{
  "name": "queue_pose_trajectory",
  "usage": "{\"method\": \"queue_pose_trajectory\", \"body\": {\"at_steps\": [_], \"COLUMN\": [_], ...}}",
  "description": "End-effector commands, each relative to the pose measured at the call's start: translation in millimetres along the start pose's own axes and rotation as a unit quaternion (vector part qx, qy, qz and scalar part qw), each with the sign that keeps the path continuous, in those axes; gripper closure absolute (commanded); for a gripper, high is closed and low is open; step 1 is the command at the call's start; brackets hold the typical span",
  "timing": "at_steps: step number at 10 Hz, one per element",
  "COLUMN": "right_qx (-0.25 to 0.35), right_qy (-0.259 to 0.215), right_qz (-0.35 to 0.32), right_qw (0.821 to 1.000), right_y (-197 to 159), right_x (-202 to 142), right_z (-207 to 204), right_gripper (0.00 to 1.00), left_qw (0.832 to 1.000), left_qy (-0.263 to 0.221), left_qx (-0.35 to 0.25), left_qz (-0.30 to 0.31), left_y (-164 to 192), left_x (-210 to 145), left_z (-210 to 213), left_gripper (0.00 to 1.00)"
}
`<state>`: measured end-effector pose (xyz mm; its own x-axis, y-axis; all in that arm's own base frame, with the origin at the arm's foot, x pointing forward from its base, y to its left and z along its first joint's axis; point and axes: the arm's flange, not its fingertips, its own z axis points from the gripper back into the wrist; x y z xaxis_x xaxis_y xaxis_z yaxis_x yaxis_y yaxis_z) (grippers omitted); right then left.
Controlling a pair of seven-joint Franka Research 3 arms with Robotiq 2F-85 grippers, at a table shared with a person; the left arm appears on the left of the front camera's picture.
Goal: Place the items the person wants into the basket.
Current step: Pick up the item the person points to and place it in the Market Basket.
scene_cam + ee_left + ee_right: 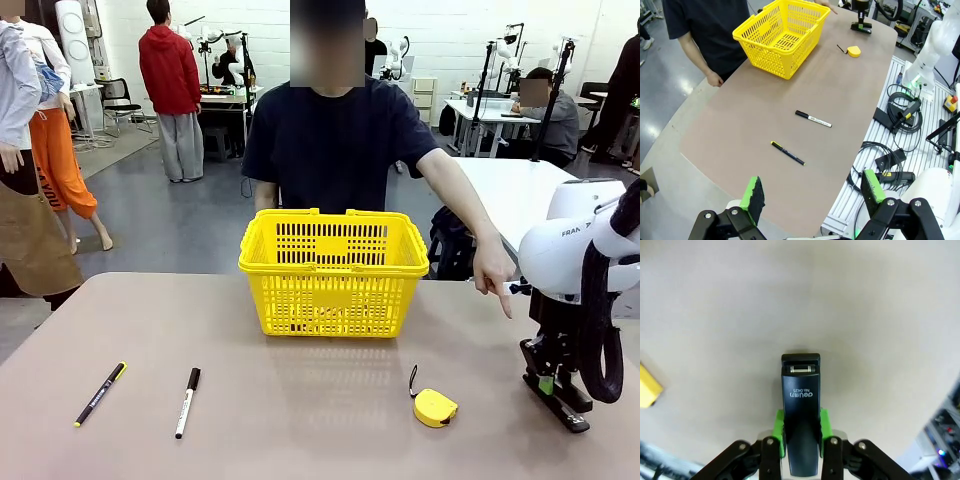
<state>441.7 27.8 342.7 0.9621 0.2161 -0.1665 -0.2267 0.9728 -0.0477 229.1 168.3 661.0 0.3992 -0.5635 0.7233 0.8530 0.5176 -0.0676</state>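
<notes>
Holds the black stapler (800,405) in the right gripper (800,435), green pads clenched on both its flanks. Sits low at the right end of the table (300,440), close to the right edge; cannot tell whether the stapler touches the top. Carries the left gripper (812,190) high above the opposite end, fingers released and spread wide with nothing between them.

Broad bare tabletop between the near edge and the yellow basket (333,300). Basket at the far middle, just in front of the person (335,140), mouth up, handles down along the rim. On the open stretch, a yellow tape measure (436,407) left of the stapler and apart from it, black strap curling toward the basket. Well to the left, a black pen and a white pen with a black cap near each other, not touching, roomy gaps on every side. Over the far right edge, the person's hand (493,270), index finger pointing down toward the stapler's end of the table.

Stapler: long, slim, matt black, a small silver metal piece at the nose, white lettering on the top arm. Pinched around its rear half, front half jutting out past the fingertips.
</notes>
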Motion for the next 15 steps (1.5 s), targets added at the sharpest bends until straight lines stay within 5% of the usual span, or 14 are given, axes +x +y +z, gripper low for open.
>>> {"method": "queue_pose_trajectory", "body": {"at_steps": [1,4,8,12,15], "right_qx": [-0.032,-0.071,-0.118,-0.099,-0.074], "right_qy": [0.007,-0.001,-0.083,-0.084,-0.074], "right_qz": [-0.009,0.012,0.170,0.319,0.382], "right_qw": [0.999,0.997,0.975,0.939,0.918], "right_y": [10,41,134,241,273], "right_x": [-29,-67,7,121,202], "right_z": [76,206,311,328,312], "right_gripper": [1.00,1.00,1.00,1.00,1.00], "left_qw": [1.000,1.000,1.000,1.000,1.000], "left_qy": [-0.006,-0.006,-0.006,-0.006,-0.006], "left_qx": [-0.006,-0.006,-0.006,-0.006,-0.006], "left_qz": [-0.010,-0.010,-0.010,-0.010,-0.010], "left_y": [-1,-1,-1,-1,-1], "left_x": [0,0,0,0,0], "left_z": [1,1,1,1,1], "left_gripper": [0.00,0.00,0.00,0.00,0.00]}}
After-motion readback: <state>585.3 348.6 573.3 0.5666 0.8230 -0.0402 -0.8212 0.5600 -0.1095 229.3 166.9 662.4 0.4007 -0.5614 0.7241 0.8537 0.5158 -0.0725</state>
